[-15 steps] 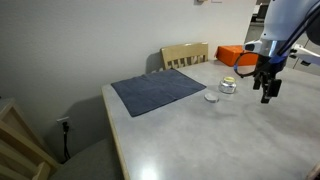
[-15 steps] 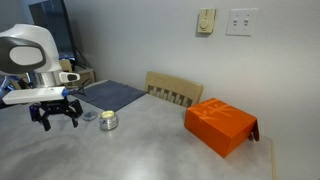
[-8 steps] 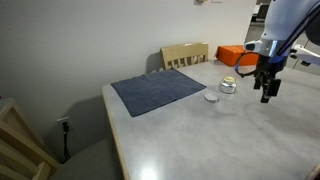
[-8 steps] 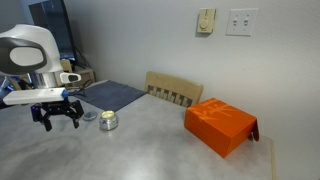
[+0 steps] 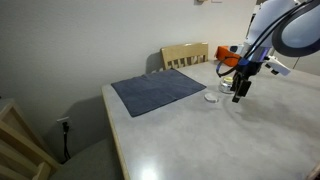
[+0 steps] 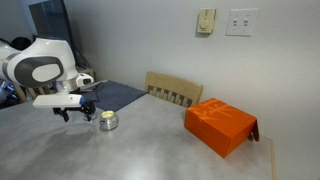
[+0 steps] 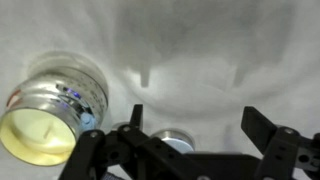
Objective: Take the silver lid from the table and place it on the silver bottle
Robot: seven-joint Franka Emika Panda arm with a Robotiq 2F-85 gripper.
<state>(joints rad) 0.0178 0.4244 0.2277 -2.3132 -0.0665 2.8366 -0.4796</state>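
The silver lid (image 7: 172, 138) is a small flat round disc lying on the table; in the wrist view it sits low, partly hidden by the gripper body. It also shows in an exterior view (image 5: 211, 97). The silver bottle (image 7: 55, 105) stands open beside it, shiny with a yellowish inside, and shows in an exterior view (image 6: 107, 121). My gripper (image 7: 195, 118) is open and empty, hovering just above the table with the lid below its base. It shows in both exterior views (image 5: 238, 95) (image 6: 72, 114), close beside the bottle.
An orange box (image 6: 220, 125) lies on the table, also seen behind the arm (image 5: 231, 55). A dark blue cloth (image 5: 160, 90) is spread on the table. A wooden chair (image 6: 172, 90) stands at the table's edge.
The arm has moved across the table toward the lid and bottle and now hovers right by them. The gripper stays open. Lid and bottle have not moved.
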